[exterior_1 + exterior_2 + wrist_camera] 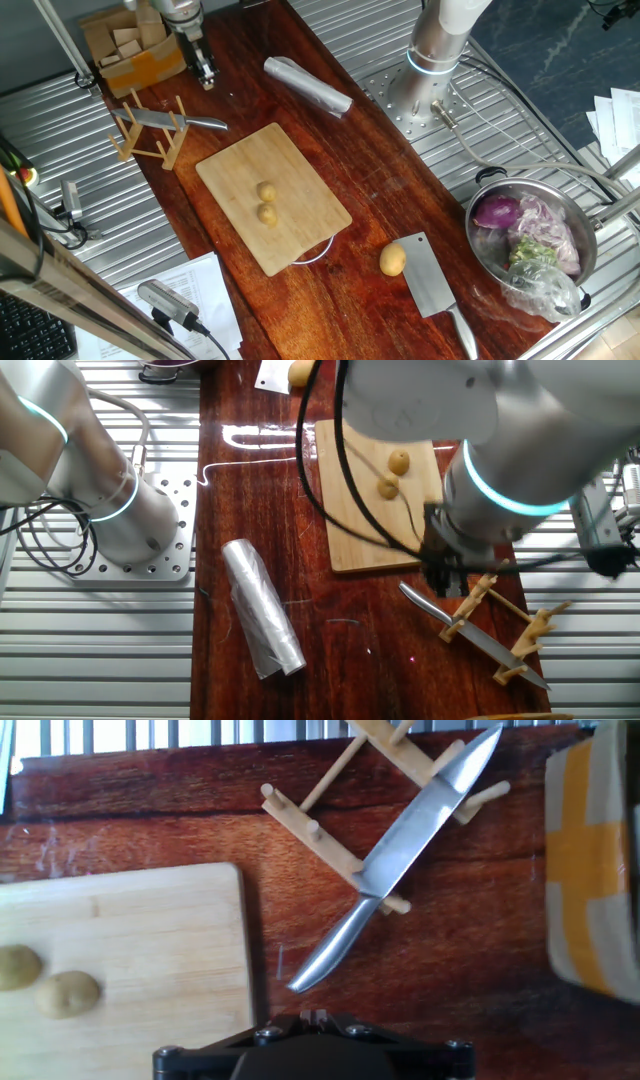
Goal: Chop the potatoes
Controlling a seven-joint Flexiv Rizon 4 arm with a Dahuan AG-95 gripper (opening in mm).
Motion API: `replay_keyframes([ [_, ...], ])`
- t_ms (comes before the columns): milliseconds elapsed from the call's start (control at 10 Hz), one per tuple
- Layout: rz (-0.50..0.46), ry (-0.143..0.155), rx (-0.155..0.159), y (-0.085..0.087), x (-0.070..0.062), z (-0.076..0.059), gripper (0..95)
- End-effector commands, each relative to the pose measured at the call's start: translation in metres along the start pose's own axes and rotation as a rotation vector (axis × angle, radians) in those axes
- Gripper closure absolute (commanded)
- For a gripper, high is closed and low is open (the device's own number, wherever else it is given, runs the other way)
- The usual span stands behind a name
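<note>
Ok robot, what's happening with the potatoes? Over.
Gripper empty, near knife on rack. Two potatoes whole on cutting board. Nothing blocking.

printed sheets (180,290): lower left at 7 o'clock in one fixed view; dark print lines show, too small to read.
papers (612,125): right edge at 3 o'clock, same view; no legible txt.
cardboard box (130,50): top left at 11 o'clock; no label or brand legible.
yellow-striped box side (590,870): hand view, 3 o'clock; stripes only, no letters.
cleaver (432,285): blade plain, no mark legible.
knife (400,850): hand view, blade plain, no brand legible.
overall: no txt, nos. or signs readable in any view.
</note>
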State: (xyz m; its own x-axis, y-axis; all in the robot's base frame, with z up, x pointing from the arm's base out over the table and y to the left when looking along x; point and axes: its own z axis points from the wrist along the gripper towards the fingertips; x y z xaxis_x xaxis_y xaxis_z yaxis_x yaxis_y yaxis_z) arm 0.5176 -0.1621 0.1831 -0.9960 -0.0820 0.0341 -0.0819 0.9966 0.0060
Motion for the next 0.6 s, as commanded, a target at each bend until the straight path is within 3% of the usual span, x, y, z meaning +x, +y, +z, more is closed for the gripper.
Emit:
replay_keyframes([
  [100, -0.038, 0.017, -0.004, -0.0207, -0.0069, -0.0030, 76.0],
  [600, 0.122, 0.003, -0.006, -0.0178, -0.0070, -0.0024, 76.0],
])
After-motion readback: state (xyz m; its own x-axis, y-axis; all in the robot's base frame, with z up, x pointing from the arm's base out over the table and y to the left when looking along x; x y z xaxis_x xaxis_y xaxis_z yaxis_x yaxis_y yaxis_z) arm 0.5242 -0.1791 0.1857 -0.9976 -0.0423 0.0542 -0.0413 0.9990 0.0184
